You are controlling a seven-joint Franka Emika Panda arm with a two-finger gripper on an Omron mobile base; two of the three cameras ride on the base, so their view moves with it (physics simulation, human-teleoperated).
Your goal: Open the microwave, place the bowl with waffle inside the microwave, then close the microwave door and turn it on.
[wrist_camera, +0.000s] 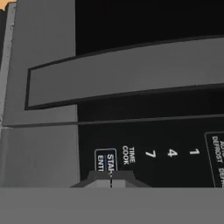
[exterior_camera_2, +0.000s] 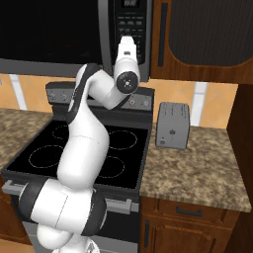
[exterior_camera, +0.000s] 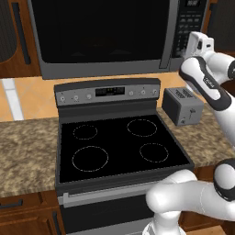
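Observation:
The microwave (exterior_camera: 105, 69) hangs above the stove. Its dark glass microwave door (exterior_camera: 101, 32) lies flush with the frame. The keypad strip (exterior_camera: 190, 23) runs down its right side. My gripper (exterior_camera: 187, 47) is raised to the lower keypad, also from the right base view (exterior_camera_2: 127, 40). In the hand view my gripper (wrist_camera: 110, 180) is shut with nothing between its tips. The tips sit pressed together right at the white-outlined start button (wrist_camera: 106, 159). The long grey door handle (wrist_camera: 131, 74) crosses that view above the digits. The bowl and the waffle are hidden.
A black-topped stove (exterior_camera: 119, 142) sits under the microwave, with its control panel (exterior_camera: 108, 94) just below my arm. A small grey toaster (exterior_camera: 182, 106) stands on the granite counter (exterior_camera_2: 197, 168) to the right. Wooden cabinets (exterior_camera_2: 197, 34) flank the microwave.

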